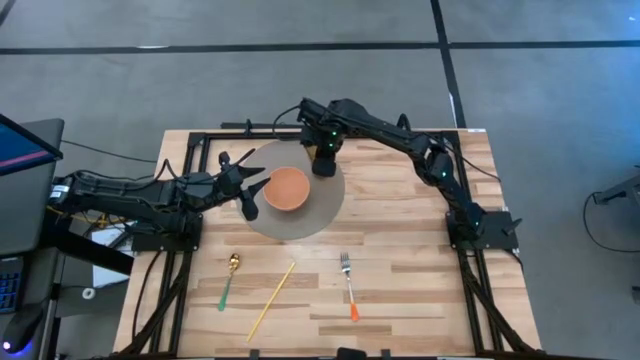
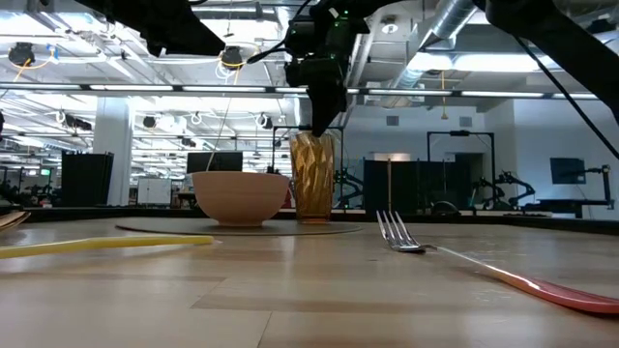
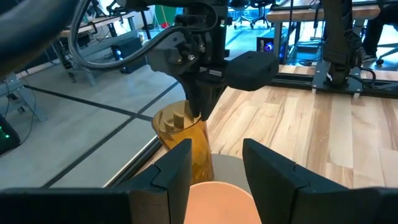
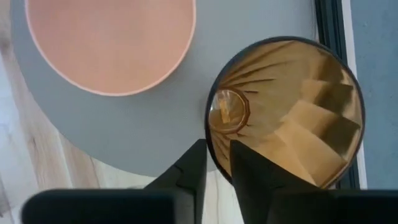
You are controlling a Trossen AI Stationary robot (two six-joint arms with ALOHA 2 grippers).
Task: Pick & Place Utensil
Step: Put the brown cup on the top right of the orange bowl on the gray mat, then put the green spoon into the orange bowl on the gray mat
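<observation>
An amber ribbed cup stands upright on a round grey mat, beside an orange bowl. My right gripper hangs over the cup's rim from above and is shut on its wall. My left gripper is open, level with the bowl's left side, and its fingers straddle the view of the bowl without touching it. A green-handled spoon, a yellow chopstick and an orange-handled fork lie flat on the near part of the table. My right gripper pinches the cup's wall at the rim, on the side toward the table's near edge. One finger is inside the cup and the other is outside. The fingers point straight down. The cup is upright with its base on the mat.
The mat and bowl sit at the table's far middle. The black frame rails run along the far edge and both sides. Bare wood lies to the right of the fork and between the utensils and the mat.
</observation>
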